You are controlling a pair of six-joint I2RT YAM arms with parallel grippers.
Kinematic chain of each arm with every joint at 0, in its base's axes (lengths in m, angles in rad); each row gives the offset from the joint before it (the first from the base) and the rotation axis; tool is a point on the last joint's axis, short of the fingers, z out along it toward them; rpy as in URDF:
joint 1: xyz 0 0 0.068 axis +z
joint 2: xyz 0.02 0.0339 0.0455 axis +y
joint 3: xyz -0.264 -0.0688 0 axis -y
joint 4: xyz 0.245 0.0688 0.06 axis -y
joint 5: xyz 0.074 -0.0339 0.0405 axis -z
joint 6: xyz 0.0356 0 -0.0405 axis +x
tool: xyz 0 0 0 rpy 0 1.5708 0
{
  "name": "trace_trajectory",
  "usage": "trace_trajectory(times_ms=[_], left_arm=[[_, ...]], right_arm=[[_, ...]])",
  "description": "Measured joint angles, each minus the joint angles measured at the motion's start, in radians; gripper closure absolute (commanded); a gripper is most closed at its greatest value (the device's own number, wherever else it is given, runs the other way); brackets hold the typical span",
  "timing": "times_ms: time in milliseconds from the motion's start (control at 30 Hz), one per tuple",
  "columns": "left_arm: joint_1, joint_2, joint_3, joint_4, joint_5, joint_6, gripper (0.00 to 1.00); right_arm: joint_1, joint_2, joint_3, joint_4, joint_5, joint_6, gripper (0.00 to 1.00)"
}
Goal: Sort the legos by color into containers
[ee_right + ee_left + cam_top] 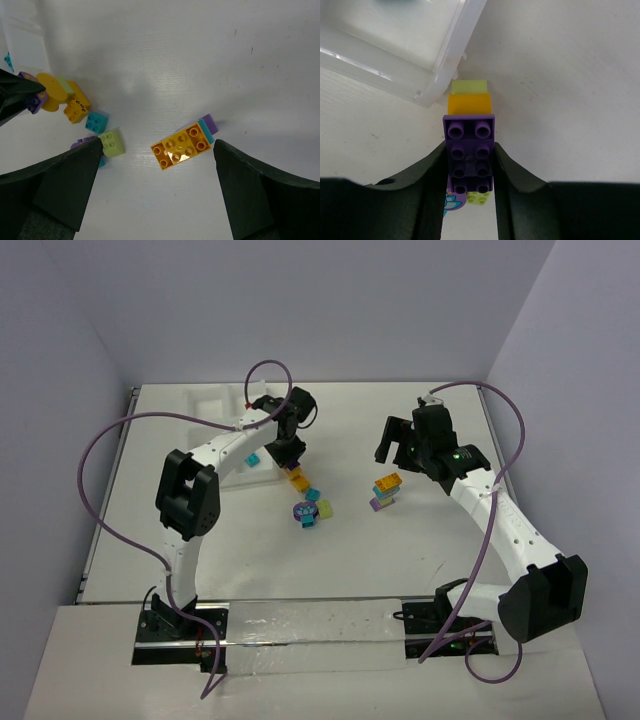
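Note:
My left gripper (470, 147) is shut on a purple brick (470, 131), its dark fingers (436, 165) pressing both long sides. The brick tops a clump with orange (469, 104) and lime (468, 87) parts, beside the corner of the white tray (451, 60). In the top view that gripper (290, 452) sits just right of the tray (205, 400). My right gripper (157, 150) stands open above an orange, teal and purple stack (182, 145), touching nothing. The same stack (386, 490) stands at table centre right.
Loose bricks lie between the arms: teal (311, 495), lime (325, 509) and a purple round piece (302, 514). A teal brick (254, 460) rests in the tray. The right wrist view also has lime (111, 142), teal (95, 121) and orange (76, 110) bricks at its left.

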Motion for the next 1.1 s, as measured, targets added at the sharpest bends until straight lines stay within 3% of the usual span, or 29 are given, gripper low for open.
trace_trajectory(times_ms=[233,400,567,700,933,1100], left_arm=[[-0.001,-0.005,0.025,-0.001,0.015,0.054,0.99],[0.003,-0.079,0.025,0.060,0.121,0.244,1.00],[0.058,-0.274,-0.085,0.247,0.415,0.462,1.00],[0.160,-0.397,-0.211,0.406,0.684,0.530,1.00],[0.257,-0.459,-0.433,0.714,1.072,0.525,1.00],[0.255,-0.459,-0.529,1.001,1.253,0.397,1.00]], right_arm=[[0.000,0.000,0.000,0.000,-0.009,0.000,0.00],[0.000,0.000,0.000,0.000,-0.022,-0.001,0.00],[-0.001,-0.018,-0.007,0.045,-0.184,-0.010,0.00],[-0.001,-0.048,-0.022,0.136,-0.374,-0.004,0.00],[-0.033,-0.051,-0.044,0.301,-0.642,0.051,0.00],[-0.064,-0.049,-0.098,0.449,-0.786,0.160,0.00]])
